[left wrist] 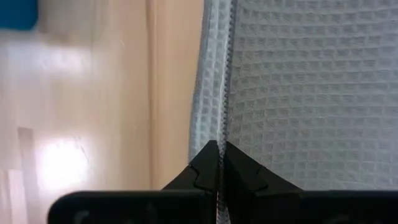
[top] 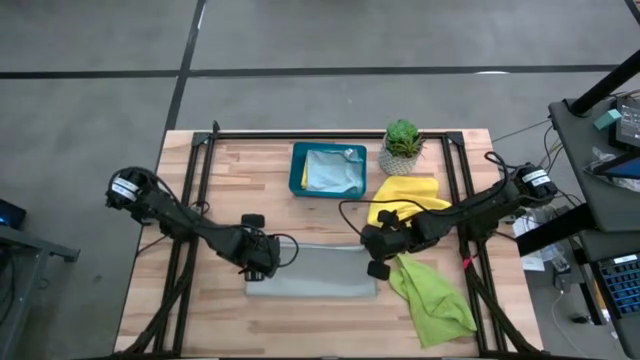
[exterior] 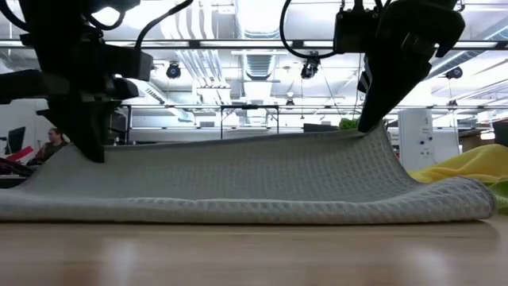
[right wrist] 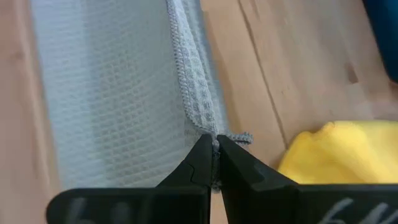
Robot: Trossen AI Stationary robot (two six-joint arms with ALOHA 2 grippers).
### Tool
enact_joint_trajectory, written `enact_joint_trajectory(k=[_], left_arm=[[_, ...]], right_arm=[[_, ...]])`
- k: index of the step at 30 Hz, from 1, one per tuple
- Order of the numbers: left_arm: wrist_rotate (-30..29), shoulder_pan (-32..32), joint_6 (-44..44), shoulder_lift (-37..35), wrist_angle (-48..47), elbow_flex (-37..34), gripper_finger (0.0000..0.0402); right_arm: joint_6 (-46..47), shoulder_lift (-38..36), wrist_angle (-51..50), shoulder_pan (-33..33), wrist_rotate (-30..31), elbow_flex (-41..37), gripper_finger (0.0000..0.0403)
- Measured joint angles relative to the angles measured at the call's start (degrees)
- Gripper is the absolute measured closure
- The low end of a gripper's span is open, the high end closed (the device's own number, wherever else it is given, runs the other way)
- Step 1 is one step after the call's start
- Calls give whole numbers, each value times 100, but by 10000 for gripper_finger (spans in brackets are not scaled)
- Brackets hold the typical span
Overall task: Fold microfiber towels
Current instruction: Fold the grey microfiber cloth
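A pale grey towel (top: 312, 275) lies at the table's near middle, and its near fold (exterior: 238, 210) rests on the wood. My left gripper (top: 262, 258) is shut on the towel's left end. My right gripper (top: 372, 246) is shut on its right end. A light blue towel (top: 330, 170) lies in the teal tray (top: 297, 172). A yellow towel (top: 405, 192) lies on the table behind my right gripper. A lime green towel (top: 432, 295) lies crumpled at the near right. My left gripper pinches the grey towel's hemmed edge (left wrist: 219, 134) between its two fingertips, at the towel's left end, coming from above. The held layer is raised off the table (exterior: 103, 155), and the towel's near fold stays on the wood. My right gripper pinches the grey towel's corner (right wrist: 214, 138) between its two fingertips, at the right end, coming from above. The corner is lifted (exterior: 373, 133). The upper layer runs nearly taut across to the other gripper and slopes down to the fold on the table.
A small potted plant (top: 402, 142) stands at the far right beside the tray. A black frame rail (top: 330, 133) runs along the far edge, with side rails left and right. Bare wood lies at the near left (top: 180, 310).
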Motion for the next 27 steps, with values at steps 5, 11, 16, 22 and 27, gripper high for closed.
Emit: enact_joint_trajectory(k=[5,11,16,22,27], left_arm=[[-59,79,233,0,77,0,402],[-63,152,254,0,175,-18,402],[-69,162,253,0,189,-33,401],[-98,180,105,0,163,-57,349],[-100,177,101,-5,164,-45,289]], right_arm=[[4,0,-78,-34,142,-4,394],[-1,0,-67,-34,146,-4,394],[6,0,-30,-34,158,-4,382],[-1,-11,-121,-37,454,-4,326],[16,-76,-293,-58,448,-4,286]])
